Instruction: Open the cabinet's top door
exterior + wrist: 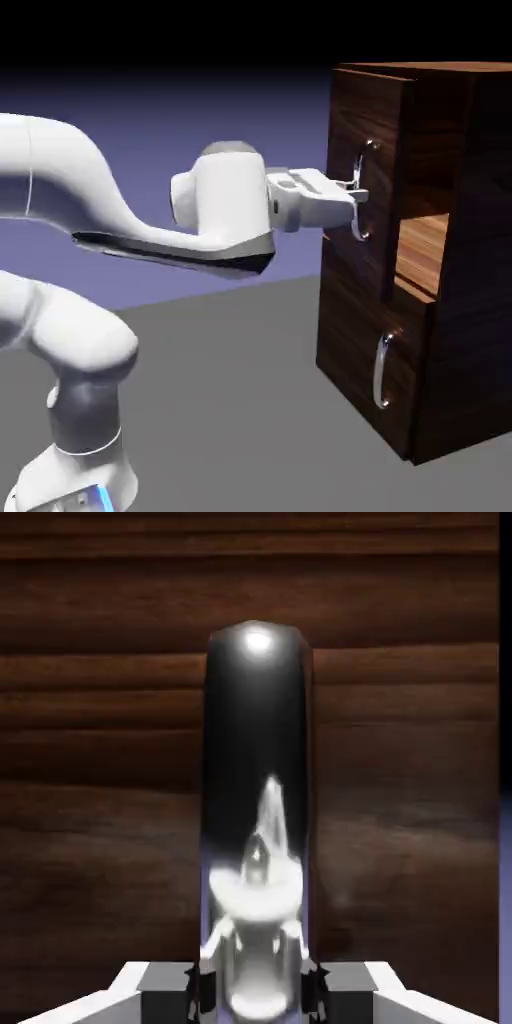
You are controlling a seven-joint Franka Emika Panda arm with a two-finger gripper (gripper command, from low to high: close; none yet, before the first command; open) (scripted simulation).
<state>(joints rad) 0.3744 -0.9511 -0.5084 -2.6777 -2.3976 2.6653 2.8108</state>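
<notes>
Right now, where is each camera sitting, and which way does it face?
Exterior view: stands off to the robot's side, facing the arm and the cabinet; the arm and its claw show.
Hand view: rides on the robot's hand, looking along the claw at the door's dark wood and silver handle; only the claw's tips show, along the bottom edge.
Both share the top door, standing ajar, and the claw closed on its handle.

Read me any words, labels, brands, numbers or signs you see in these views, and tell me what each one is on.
There are none I can read. The cabinet, its curved silver handles and the arm's white casing show no lettering. Marks by the blue light on the robot's base are too small to read.
</notes>
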